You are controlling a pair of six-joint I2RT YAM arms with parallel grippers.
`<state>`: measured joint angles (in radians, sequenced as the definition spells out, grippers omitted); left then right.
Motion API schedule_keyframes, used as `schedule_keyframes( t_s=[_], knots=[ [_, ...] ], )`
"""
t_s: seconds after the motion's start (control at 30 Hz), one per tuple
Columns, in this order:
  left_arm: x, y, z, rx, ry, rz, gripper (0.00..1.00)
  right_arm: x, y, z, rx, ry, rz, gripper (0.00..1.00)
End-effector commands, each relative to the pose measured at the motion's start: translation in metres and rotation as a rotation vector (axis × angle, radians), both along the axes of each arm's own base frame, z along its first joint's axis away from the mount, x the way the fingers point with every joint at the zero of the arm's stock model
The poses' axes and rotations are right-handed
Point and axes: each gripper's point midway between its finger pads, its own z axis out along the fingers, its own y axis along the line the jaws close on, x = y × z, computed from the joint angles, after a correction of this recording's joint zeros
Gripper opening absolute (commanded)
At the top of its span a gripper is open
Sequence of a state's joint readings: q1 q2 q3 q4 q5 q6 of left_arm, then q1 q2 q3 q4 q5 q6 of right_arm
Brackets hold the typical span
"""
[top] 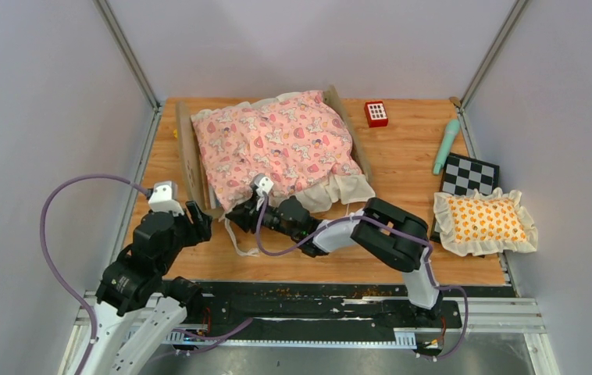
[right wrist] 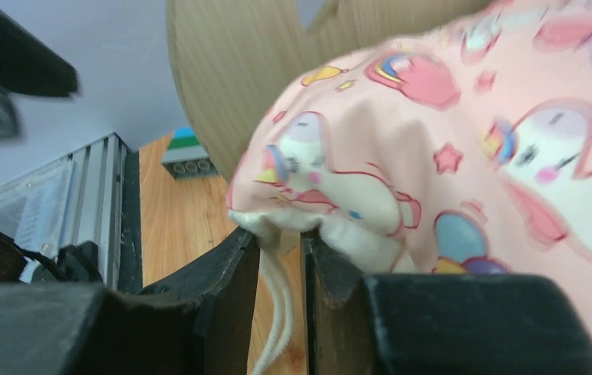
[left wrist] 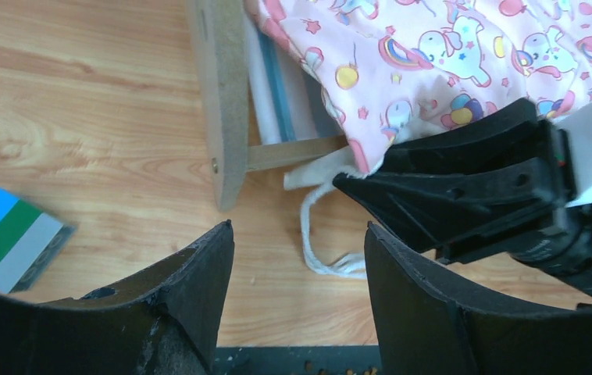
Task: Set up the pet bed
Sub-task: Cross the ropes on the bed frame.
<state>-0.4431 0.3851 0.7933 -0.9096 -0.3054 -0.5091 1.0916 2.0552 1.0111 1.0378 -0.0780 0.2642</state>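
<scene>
The pet bed [top: 187,156] stands at the back middle of the table, its pink unicorn quilt [top: 281,144] heaped over the frame. My right gripper [top: 238,212] reaches to the quilt's near-left corner. In the right wrist view its jaws [right wrist: 279,238] stand close together, closing on the cream ruffle of the quilt [right wrist: 433,156], with a white cord [right wrist: 277,312] hanging between them. The wooden headboard [right wrist: 230,70] rises behind. My left gripper [left wrist: 299,234] hovers open and empty over bare wood just left of that corner. The striped mattress [left wrist: 277,78] peeks out under the quilt [left wrist: 433,47].
An orange-patterned frilled pillow [top: 484,221] lies at the right edge beside a checkered board [top: 468,173]. A teal tube [top: 445,146] and a red block [top: 376,113] sit at the back right. A blue-green-grey block [left wrist: 12,246] lies left of the bed.
</scene>
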Motion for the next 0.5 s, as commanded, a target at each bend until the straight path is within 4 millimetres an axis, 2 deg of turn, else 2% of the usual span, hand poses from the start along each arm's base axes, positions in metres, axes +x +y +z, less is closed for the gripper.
schedule_keyframes(
  t_s=[0.0,0.2,0.47],
  knots=[
    [0.019,-0.019,0.014,-0.071,-0.122,-0.058,0.70,-0.002,-0.010,0.069,0.090,-0.102,0.056,0.26],
    [0.031,-0.035,0.004,-0.088,-0.189,-0.125,0.70,-0.001,-0.015,0.079,0.051,-0.124,0.107,0.25],
    [0.036,-0.055,-0.006,-0.114,-0.232,-0.229,0.69,0.014,-0.029,0.088,0.078,-0.082,0.147,0.15]
  ],
)
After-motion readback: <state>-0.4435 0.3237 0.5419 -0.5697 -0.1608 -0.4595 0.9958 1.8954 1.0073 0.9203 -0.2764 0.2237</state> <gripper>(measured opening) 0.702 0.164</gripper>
